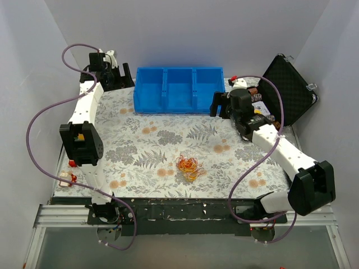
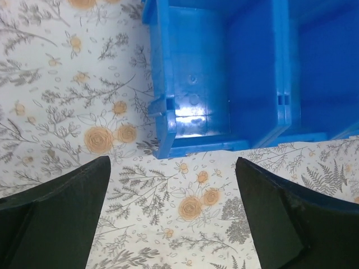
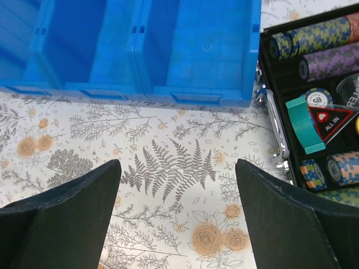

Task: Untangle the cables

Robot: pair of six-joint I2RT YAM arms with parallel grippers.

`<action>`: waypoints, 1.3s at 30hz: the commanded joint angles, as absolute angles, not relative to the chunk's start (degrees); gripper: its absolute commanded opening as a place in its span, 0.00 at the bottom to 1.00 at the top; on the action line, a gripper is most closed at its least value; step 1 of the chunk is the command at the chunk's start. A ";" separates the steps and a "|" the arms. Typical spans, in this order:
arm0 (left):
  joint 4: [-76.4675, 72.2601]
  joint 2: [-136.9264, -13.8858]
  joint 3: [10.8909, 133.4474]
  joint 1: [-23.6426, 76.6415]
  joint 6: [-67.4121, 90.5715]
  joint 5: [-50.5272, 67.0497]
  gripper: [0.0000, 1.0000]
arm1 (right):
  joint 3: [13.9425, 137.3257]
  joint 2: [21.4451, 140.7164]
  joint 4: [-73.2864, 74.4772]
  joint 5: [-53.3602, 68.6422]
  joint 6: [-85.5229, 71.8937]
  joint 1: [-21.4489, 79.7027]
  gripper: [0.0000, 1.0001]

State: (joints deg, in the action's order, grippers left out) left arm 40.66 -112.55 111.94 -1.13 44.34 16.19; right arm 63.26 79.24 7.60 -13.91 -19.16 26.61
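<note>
Step in hand: the start of the job, as I judge it. The cables [image 1: 189, 166] lie in one knotted bunch and neither of my arms is at them.
Cables: a small curly tangle on the floral surface [image 1: 140, 140], near its middle and toward the near edge, between my two arm bases and well apart from both grippers. I make out orange and yellow strands; from the top view the bunch is too small for me to say how many cords there are or how they cross.
Left gripper [image 2: 171, 162]: spread wide, holding nothing, hanging at the far left by the left end of the blue bin [image 2: 224, 73].
Right gripper [image 3: 176, 162]: spread wide too, holding nothing, over bare cloth just before the bin's right end, with the open case of poker chips [image 3: 314, 101] beside it.
Wrist views: the right one shows a bit of the cables at its bottom edge, otherwise only bin, cloth and case.
Next move calls for: bringing both grippers back toward me and down over the tangle, one to pin or pinch one side of the bunch, the other to take a single outlying loop.
Care needed: the cords look thin and springy, so I expect a low, precise pinch; a loose one may drag the whole bunch.
</note>
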 commanded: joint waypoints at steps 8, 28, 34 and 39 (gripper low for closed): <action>37.08 -120.57 124.34 2.37 47.37 9.34 0.96 | 61.70 72.60 2.64 -13.10 -11.43 26.89 0.92; 26.11 -129.64 112.96 4.13 46.50 -2.46 0.49 | 57.83 67.76 3.60 -12.22 -9.32 27.42 0.89; 19.52 -122.45 99.95 4.39 43.95 -3.95 0.15 | 56.78 68.90 2.90 -11.43 -9.93 27.51 0.88; 15.13 -115.33 89.76 4.39 41.49 -5.36 0.10 | 55.29 70.92 1.76 -11.16 -10.72 27.51 0.86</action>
